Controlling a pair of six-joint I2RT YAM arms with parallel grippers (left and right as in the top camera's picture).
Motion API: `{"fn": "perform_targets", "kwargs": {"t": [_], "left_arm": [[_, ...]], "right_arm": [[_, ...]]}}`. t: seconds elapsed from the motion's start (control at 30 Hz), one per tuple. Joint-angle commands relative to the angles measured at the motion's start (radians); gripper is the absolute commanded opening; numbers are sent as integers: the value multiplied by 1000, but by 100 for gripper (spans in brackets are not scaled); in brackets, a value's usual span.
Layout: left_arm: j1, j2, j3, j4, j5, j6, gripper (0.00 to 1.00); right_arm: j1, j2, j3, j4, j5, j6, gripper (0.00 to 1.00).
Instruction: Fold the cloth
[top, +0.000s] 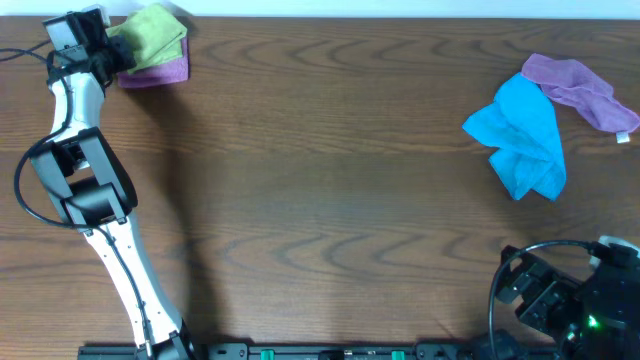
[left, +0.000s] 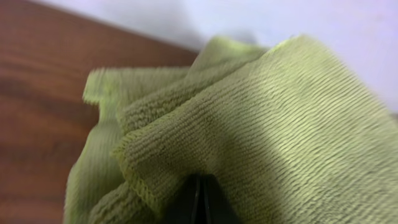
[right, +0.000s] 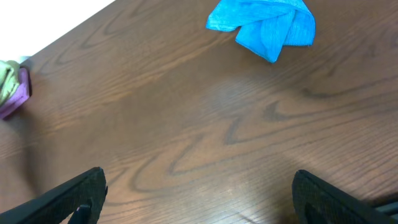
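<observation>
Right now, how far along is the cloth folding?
Two cloths are folded so far. The green cloth lies folded on a folded purple cloth at the far left corner. The left end effector seems closed on it; the right end effector sits open. Spreading and folding the other two remain.

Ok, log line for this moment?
left gripper: shut on green cloth, far-left corner, atop purple cloth | right gripper: open, near-right | fold: under way

No readable text anywhere — white tag (top: 623, 139) on the purple cloth (top: 585, 88), too small to read
</observation>
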Motion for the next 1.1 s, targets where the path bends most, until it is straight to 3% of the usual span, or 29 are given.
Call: {"fn": "perform_targets", "kwargs": {"t": [0.0,0.27,0.5,0.6,0.63,0.9,1.07], "left_arm": [[-1,-17,50,15,78,-35,6],[-1,-49,277,-90,136,-51,6],[-1,-104,335,-187,136,-50,6],[-1,-115,335,-195,139,-71,68],[-1,-115,335,-194,150,-85,95],[-17,-115,335,-154,340,-212,96],[-66,-115,335,-154,357,-306,95]], "right_arm": [[-8,4,13,-1,1,14,95],[-8,4,13,-1,14,13,99],[-8,4,13,-1,104,7,99],[-8,4,13,-3,186,6,99],[-8,4,13,-4,200,6,99],[-8,4,13,-20,194,7,99],[-8,4,13,-20,194,7,99]]}}
